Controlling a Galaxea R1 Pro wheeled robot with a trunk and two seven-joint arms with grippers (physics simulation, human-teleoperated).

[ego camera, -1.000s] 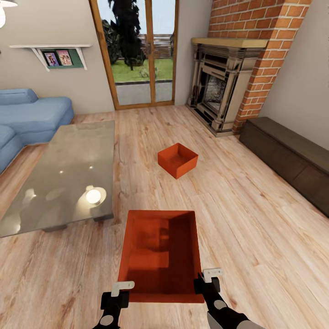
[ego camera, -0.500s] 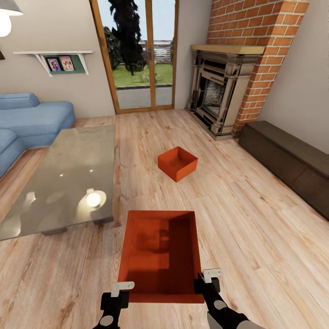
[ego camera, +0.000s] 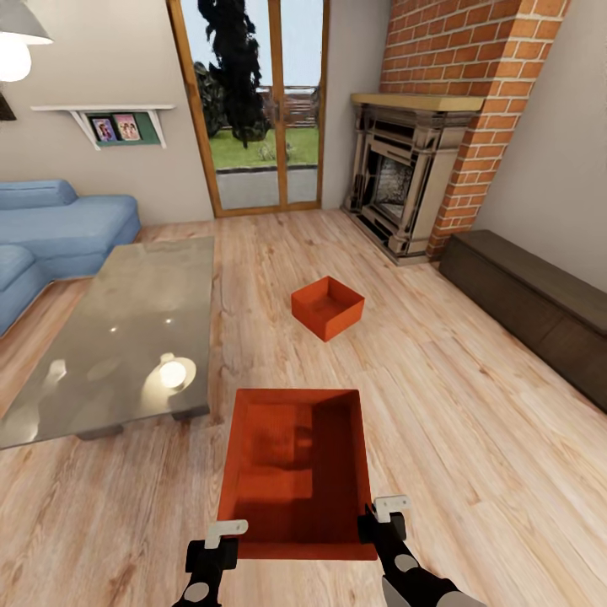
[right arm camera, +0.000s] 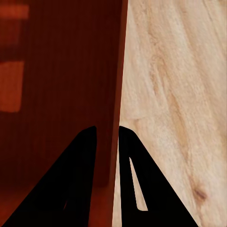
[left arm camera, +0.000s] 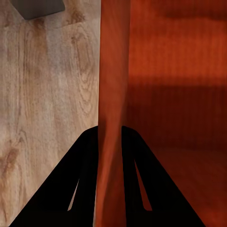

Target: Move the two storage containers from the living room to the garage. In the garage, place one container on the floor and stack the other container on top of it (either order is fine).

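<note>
I hold one orange-red storage container [ego camera: 295, 472] low in front of me over the living room's wood plank floor. My left gripper [ego camera: 221, 539] is shut on its near left wall and my right gripper [ego camera: 379, 518] on its near right wall. In the left wrist view the black fingers [left arm camera: 85, 179] pinch the thin wall [left arm camera: 112, 71]. The right wrist view shows the same grip, fingers [right arm camera: 80, 179] either side of the wall [right arm camera: 118, 71]. The second storage container [ego camera: 328, 307] sits on the planks farther ahead, turned at an angle.
A glass coffee table [ego camera: 126, 329] stands to the left, with a blue sofa [ego camera: 59, 228] behind it. A brick fireplace [ego camera: 405, 185] and a dark low cabinet [ego camera: 531, 303] line the right side. Wood-framed glass doors [ego camera: 261, 110] are straight ahead.
The whole view has tilted up: the far container, table and fireplace sit a little lower. The held container and both grippers keep their place in the picture.
</note>
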